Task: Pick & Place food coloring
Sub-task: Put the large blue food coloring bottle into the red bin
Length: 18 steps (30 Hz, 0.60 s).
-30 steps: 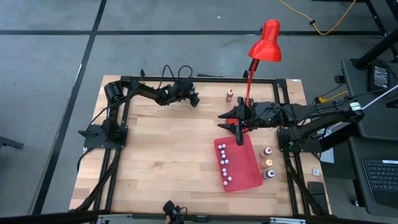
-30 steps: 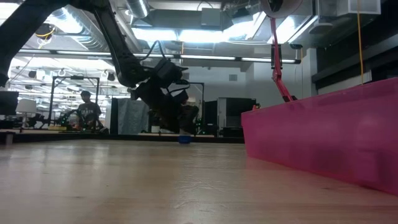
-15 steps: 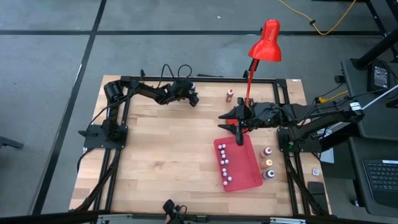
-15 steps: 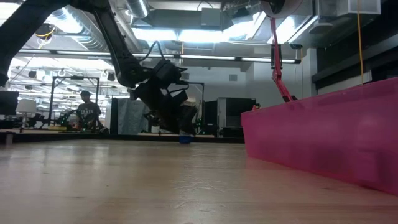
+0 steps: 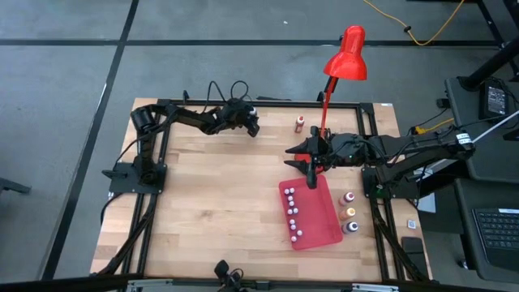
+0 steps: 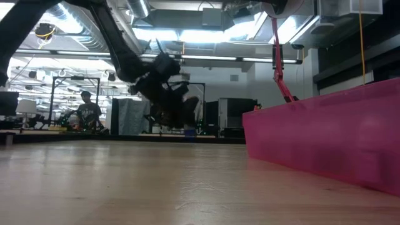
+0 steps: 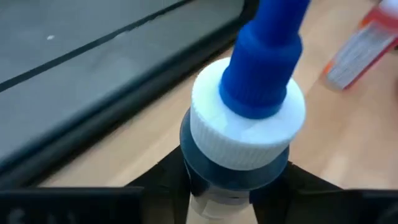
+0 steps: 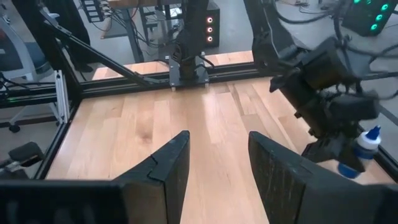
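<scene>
While your left hand (image 5: 253, 127) sits at the far edge of the counter (image 5: 219, 195), its fingers are closed around a blue-tipped food coloring bottle (image 7: 252, 124); the low view shows that bottle (image 6: 188, 132) apparently just off the wood, so you seem to be at the lift. Several small white-capped bottles (image 5: 293, 215) already lie in the red tray (image 5: 324, 231), so the task looks partly done. Three bottles (image 5: 350, 212) stand just beside the tray, and a lone bottle (image 5: 300, 122) waits near the red lamp (image 5: 347, 53). Your right hand (image 5: 312, 173) hovers over the tray's far end, fingers partly apart and holding nothing. That arm and the lamp's stem crowd your path to the tray.
</scene>
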Tool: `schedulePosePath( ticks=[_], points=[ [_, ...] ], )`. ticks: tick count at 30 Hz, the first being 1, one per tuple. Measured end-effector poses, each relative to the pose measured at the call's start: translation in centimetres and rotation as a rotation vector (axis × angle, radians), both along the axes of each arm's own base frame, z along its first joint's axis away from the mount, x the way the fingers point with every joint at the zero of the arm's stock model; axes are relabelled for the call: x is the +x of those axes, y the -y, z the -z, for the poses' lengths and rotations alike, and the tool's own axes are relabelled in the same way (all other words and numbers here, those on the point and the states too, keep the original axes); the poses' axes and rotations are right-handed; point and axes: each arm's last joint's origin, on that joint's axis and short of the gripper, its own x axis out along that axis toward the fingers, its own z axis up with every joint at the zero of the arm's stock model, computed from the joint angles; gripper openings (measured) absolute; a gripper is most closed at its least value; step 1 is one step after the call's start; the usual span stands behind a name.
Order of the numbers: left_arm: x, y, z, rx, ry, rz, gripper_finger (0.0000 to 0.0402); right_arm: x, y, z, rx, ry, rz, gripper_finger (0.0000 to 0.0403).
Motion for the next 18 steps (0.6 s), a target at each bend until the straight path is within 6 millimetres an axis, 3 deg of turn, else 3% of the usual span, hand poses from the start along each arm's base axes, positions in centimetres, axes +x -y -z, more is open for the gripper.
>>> schedulePosePath(
  ticks=[6,10,18],
  points=[
    [-0.3,0.4,-3.6,0.029,0.087,0.045,0.0108,0.0,0.0,-0.1,0.020,0.016,0.007,0.0165],
    [-0.7,1.4,-5.9,0.003,0.127,0.128,0.0109,0.0,0.0,-1.4,0.032,0.047,0.009,0.0166],
    [-0.7,6.9,-11.2,-0.048,0.216,0.390,0.0106,-0.4,0.6,-3.6,0.004,-0.005,0.021,0.0202]
  ],
)
